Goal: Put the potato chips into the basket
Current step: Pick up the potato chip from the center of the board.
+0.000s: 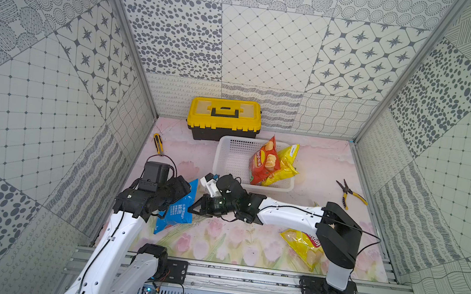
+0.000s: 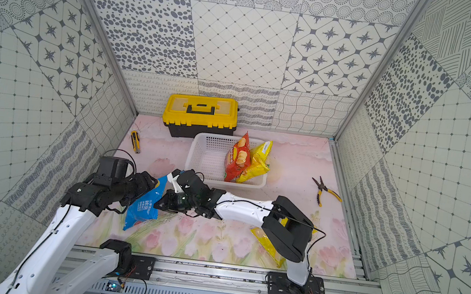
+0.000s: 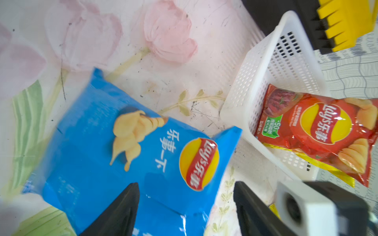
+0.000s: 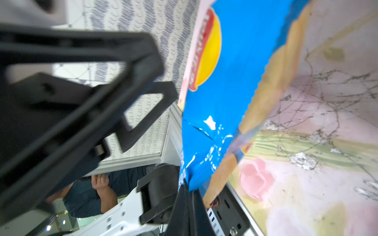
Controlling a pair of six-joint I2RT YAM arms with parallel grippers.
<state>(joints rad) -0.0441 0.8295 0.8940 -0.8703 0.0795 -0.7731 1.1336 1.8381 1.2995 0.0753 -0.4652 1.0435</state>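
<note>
1 blue chip bag, 1 red chip bag, 2 yellow chip bags, 1 white basket, 1 toolbox, 1 pliers, 1 utility knife.

Inside a robotics lab's test booth: patterned grey-and-white wall panels in aluminium framing box in a pink tulip-printed tabletop. A white-and-black left robot arm and its matching right robot arm are bolted to a slotted aluminium rail, beside loose wiring and a small bare circuit board. A person's bare forearm shows beyond the frame.
</note>
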